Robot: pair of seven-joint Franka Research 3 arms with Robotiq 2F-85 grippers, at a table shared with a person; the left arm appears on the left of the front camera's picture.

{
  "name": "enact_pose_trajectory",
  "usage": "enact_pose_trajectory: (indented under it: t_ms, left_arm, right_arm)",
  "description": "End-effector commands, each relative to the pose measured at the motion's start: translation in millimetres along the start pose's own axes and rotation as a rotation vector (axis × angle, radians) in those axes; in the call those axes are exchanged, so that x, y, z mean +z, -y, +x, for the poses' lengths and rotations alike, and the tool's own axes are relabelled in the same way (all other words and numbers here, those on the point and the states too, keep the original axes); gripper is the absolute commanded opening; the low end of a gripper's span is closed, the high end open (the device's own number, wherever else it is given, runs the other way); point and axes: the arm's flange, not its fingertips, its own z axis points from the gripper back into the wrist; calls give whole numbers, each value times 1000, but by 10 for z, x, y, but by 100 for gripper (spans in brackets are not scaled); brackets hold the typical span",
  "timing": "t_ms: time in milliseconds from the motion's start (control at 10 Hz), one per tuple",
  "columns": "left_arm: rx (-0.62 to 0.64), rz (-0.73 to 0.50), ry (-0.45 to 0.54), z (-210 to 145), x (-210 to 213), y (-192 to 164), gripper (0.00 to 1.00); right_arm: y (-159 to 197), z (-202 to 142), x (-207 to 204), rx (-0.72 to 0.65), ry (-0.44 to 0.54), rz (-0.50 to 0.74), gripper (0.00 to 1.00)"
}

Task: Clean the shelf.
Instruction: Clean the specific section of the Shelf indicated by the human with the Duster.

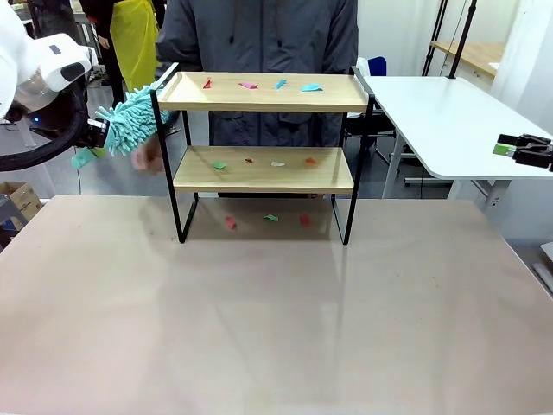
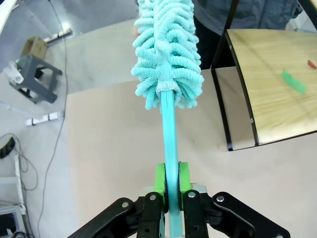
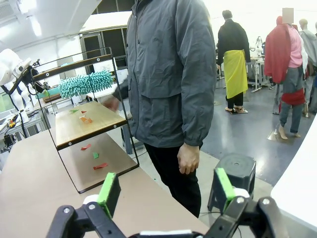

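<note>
The left gripper (image 2: 171,174) is seen clamped shut on the thin teal handle of a duster (image 2: 167,54), a green pad pressed to either side of it. From the fingers the handle runs straight out to the fluffy teal head, which is held level with the upper board of the shelf (image 1: 259,101), just off its left end rail; whether head and rail touch cannot be told. The shelf thus lies to the robot's right of the duster, with its long axis running on that way, so a sweep along the boards is judged to be called for. Coloured scraps (image 1: 249,85) on both boards and on the table (image 1: 276,303) beneath are shown by the front view, whereas the left wrist view gives the grip and one board's corner. The right gripper (image 3: 166,193) is held wide open and empty, well apart beyond the shelf's other end, so the left arm is the nearer.
</note>
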Motion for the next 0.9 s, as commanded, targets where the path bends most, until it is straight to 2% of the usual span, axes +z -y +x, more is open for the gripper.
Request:
enact_pose_trajectory:
  t_ms: [0,100,200,300,500,600,700,800]
  left_arm:
    - [-11,6,10,14,34,-20,0]
    - [-11,6,10,14,34,-20,0]
    - [0,0,0,1,1,0,13]
    - [-80,16,-4,122,229,-189,13]
    - [-299,95,-91,82,640,-374,13]
    - [-403,165,-91,196,782,-447,13]
    - [-518,146,-160,82,970,-500,13]
    - [-662,220,-244,46,1098,-573,13]
  right_arm:
    - [-1,29,-15,5,7,-2,100]
    - [-1,29,-15,5,7,-2,100]
    - [-1,29,-15,5,7,-2,100]
    - [-1,29,-15,5,7,-2,100]
    - [-1,29,-15,5,7,-2,100]
    - [-1,29,-15,5,7,-2,100]
    - [-1,29,-15,5,7,-2,100]
    - [-1,29,-15,5,7,-2,100]
